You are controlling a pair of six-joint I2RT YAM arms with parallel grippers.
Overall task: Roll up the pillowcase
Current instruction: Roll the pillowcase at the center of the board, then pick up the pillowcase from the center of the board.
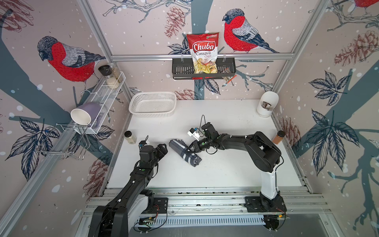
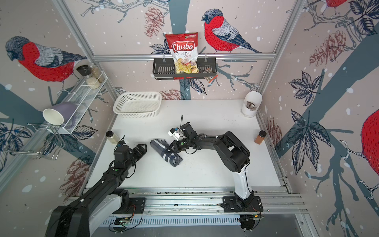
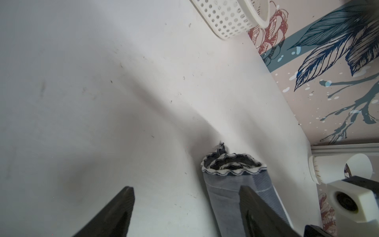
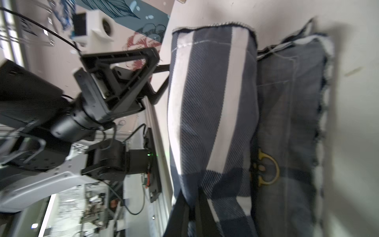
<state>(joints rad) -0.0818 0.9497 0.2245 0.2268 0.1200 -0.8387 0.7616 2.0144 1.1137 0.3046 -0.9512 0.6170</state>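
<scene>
Right gripper (image 1: 191, 149): jaws closed, pinching pillowcase (image 1: 179, 149) mid-roll; cloth at its 9 o'clock.
Left gripper (image 1: 163, 148): jaws wide, empty; roll just beside, at 3 o'clock.
Pillowcase: rolled, lying mid-table (image 1: 225, 168).

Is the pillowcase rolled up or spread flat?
Rolled up. The pillowcase lies as a compact tube on the table; its coiled end shows in the left wrist view.

Black arms (image 1: 235, 141) — white base links (image 1: 268, 184).
</scene>
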